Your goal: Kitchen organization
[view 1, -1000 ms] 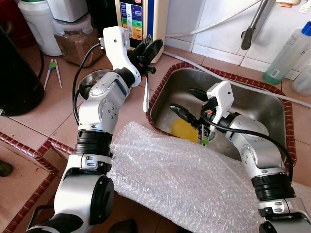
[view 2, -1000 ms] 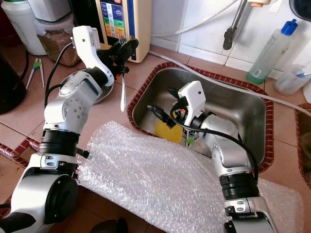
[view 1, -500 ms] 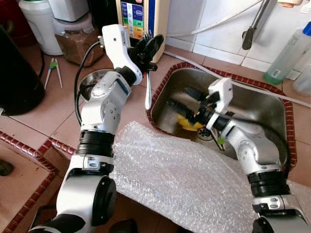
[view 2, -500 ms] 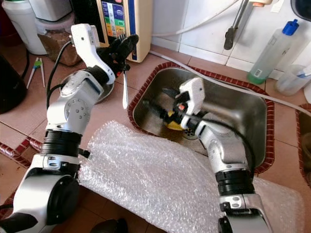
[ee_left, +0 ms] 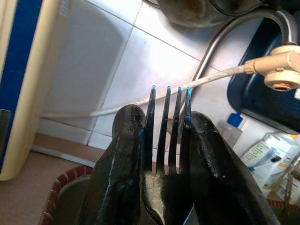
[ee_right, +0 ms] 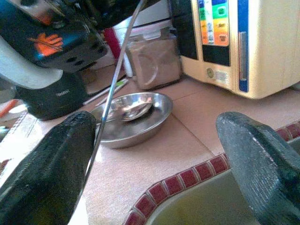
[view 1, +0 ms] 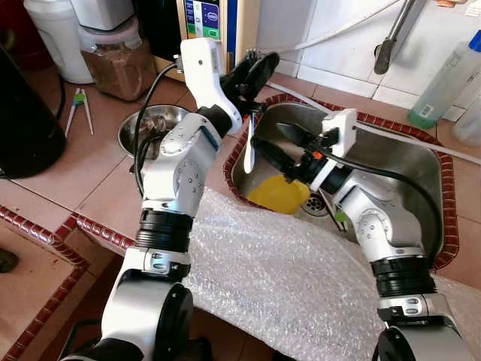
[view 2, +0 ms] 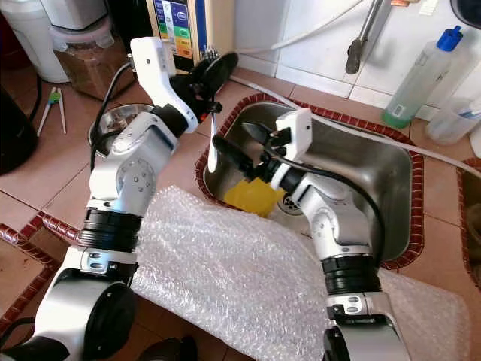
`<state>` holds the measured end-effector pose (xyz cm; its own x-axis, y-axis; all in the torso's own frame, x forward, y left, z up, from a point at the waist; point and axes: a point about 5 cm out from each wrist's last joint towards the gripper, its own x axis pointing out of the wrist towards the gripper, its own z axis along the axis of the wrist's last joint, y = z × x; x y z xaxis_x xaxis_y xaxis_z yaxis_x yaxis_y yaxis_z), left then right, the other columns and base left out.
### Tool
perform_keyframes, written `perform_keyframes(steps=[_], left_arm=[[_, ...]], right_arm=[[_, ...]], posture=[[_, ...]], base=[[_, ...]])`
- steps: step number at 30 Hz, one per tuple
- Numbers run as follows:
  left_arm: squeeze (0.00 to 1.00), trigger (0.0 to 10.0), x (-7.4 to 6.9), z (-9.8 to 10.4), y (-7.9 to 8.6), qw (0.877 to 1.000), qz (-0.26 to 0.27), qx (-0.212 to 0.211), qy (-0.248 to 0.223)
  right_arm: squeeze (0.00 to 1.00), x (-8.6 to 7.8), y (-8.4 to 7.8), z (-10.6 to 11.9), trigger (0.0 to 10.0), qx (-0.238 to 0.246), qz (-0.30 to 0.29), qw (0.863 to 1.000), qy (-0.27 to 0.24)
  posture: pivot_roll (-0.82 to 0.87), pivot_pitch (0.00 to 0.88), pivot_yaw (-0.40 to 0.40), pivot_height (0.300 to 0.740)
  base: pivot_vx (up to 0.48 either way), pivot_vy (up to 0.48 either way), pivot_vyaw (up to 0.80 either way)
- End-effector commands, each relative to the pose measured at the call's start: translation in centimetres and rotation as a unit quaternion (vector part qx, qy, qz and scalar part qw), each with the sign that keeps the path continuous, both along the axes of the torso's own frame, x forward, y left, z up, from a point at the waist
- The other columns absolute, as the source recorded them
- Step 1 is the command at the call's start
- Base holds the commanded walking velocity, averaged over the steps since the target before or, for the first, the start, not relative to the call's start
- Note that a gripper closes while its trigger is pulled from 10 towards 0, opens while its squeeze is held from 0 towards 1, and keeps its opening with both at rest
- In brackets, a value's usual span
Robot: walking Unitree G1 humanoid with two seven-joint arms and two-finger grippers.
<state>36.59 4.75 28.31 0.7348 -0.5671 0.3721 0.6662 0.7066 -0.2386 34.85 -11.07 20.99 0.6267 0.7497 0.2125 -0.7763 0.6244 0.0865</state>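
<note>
A terracotta-tiled kitchen counter (view 1: 90, 169) with a dark red brick-pattern trim runs under a white tiled wall. At far left stand a dark appliance (view 1: 22, 105) and a clear jar of brown powder (view 1: 116, 56); a pair of green-topped chopsticks (view 1: 79, 109) lies on the tiles. No brand name can be read anywhere; the cream-coloured appliance (view 2: 184, 34) at the back carries a blue panel of coloured buttons, too small to read. A shallow round steel bowl (view 1: 143, 128) with a spoon in it sits near the counter's middle. A crinkled sheet of clear bubble wrap (view 1: 301, 278) drapes over the front edge.

The left gripper (view 1: 252, 71) is clamped on a steel fork (view 1: 248, 147): in the left wrist view its tines (ee_left: 168, 126) stick up between the two fingers, while the flat handle hangs down over the left rim of the sink. A second ago it hung over the tiles beside the bowl; it has since travelled right.

The rectangular stainless sink (view 1: 406, 173) holds a yellow plastic bowl (view 1: 278, 194) beside the drain. The right gripper (view 1: 278, 147), a second ago low over that yellow bowl, has risen toward the fork handle with its fingers spread wide and empty; the handle lies beside one finger (ee_right: 51, 164). A clear bottle with a blue cap (view 2: 421, 71) stands at far right.
</note>
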Motion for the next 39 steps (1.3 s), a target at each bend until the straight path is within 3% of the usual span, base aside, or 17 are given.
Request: perform_keyframes(steps=[1,3,4,5,6,10,17,26,36,38,39], left_arm=[[0.0,0.8,-0.4,0.1,-0.3,1.0,-0.005,0.001,-0.004],[0.0,0.9,-0.5,0.1,-0.4,1.0,-0.005,0.001,-0.004],[0.0,0.9,-0.5,0.1,-0.4,1.0,-0.006,0.0,-0.003],[0.0,0.9,-0.5,0.0,-0.5,1.0,-0.006,0.0,-0.003],[0.0,0.8,-0.6,0.0,-0.5,1.0,-0.007,0.0,-0.002],[0.0,0.9,-0.7,0.0,-0.6,1.0,-0.008,-0.003,0.0],[0.0,0.9,-0.7,-0.3,-0.6,1.0,-0.006,-0.009,0.006],[0.0,1.0,-0.8,-0.4,-0.8,1.0,-0.008,-0.006,0.009],[0.0,1.0,-0.7,-1.3,-0.1,0.999,0.008,0.031,0.001],[0.0,1.1,-0.7,-1.6,0.0,0.999,0.013,0.041,-0.001],[0.0,1.8,-0.7,-1.7,0.0,0.999,0.015,0.048,-0.003]], right_arm=[[0.0,0.5,0.2,0.2,10.0,-0.011,-0.019,1.0,-0.008],[0.0,0.8,0.5,0.4,10.0,-0.012,-0.033,0.999,-0.016],[0.0,1.0,0.6,0.4,4.2,-0.014,-0.042,0.999,-0.017],[0.0,1.1,0.7,0.4,4.2,-0.016,-0.047,0.999,-0.017],[0.0,1.3,0.6,0.4,0.0,-0.024,-0.064,0.997,-0.02],[0.0,2.0,0.4,0.3,0.0,-0.025,-0.094,0.995,-0.014],[0.0,1.7,1.1,0.4,0.0,-0.018,-0.068,0.997,-0.019],[0.0,2.4,1.0,0.6,0.0,-0.027,-0.101,0.994,-0.025],[0.0,2.7,-0.4,0.5,0.0,-0.04,-0.124,0.991,-0.025],[0.0,2.8,-0.6,0.4,0.0,-0.046,-0.129,0.99,-0.024],[0.0,2.8,-0.8,0.3,0.0,-0.049,-0.129,0.99,-0.022]], posture=[[0.04,0.136,-0.04,0.74],[0.04,0.136,-0.04,0.74],[0.04,0.134,-0.04,0.74],[0.04,0.134,-0.041,0.74],[0.04,0.133,-0.041,0.74],[0.04,0.133,-0.042,0.74],[0.04,0.132,-0.038,0.74],[0.04,0.133,-0.036,0.74],[0.04,0.132,-0.031,0.74],[0.04,0.132,-0.029,0.74],[0.04,0.132,-0.03,0.74]], base=[[0.0,0.0,0.0],[0.0,0.0,0.0],[0.0,0.0,0.0],[0.0,0.0,0.0],[0.0,0.0,0.0],[0.0,0.0,0.0],[0.0,0.0,0.0],[0.0,0.0,0.0],[0.0,0.0,0.0],[0.0,0.0,0.0],[0.0,0.0,0.0]])
